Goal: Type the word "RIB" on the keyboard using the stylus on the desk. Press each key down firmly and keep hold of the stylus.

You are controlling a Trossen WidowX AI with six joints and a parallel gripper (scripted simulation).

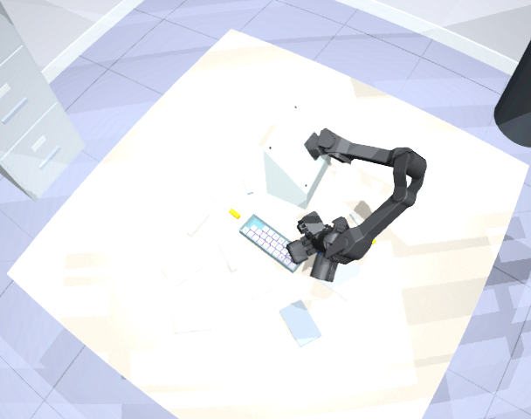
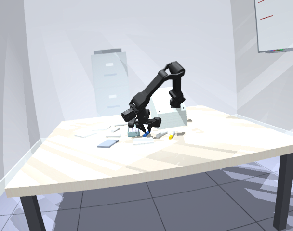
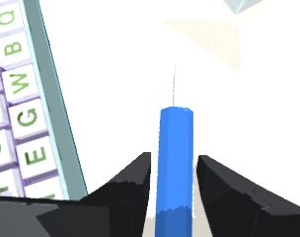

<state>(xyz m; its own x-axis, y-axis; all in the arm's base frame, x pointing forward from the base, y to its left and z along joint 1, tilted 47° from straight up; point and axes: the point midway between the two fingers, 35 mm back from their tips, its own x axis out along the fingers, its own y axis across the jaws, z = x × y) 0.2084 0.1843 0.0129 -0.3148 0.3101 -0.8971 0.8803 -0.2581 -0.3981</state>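
The blue stylus [image 3: 177, 128] [image 2: 145, 134] lies on the desk beside the keyboard, its thin tip pointing up in the wrist view. My gripper [image 3: 174, 161] [image 2: 147, 132] is low over it, with one finger on each side of the blue body. The fingers are close to it, but narrow gaps show on both sides, so it is open around the stylus. The teal keyboard [image 1: 268, 243] [image 2: 133, 134] [image 3: 53, 99] is to the left in the wrist view, with keys Q, B, W, G and E readable. The gripper covers its near end in the top view; the R and I keys are not clearly visible.
A pale box [image 1: 286, 175] [image 2: 170, 119] stands beside the keyboard. A blue-grey notebook [image 1: 299, 323] [image 2: 108, 143], a yellow-ended item [image 2: 171, 135], a white cylinder [image 2: 162, 134] and a white block [image 2: 142, 141] lie around the gripper. Another yellow piece [image 1: 234, 213] lies past the keyboard's far end.
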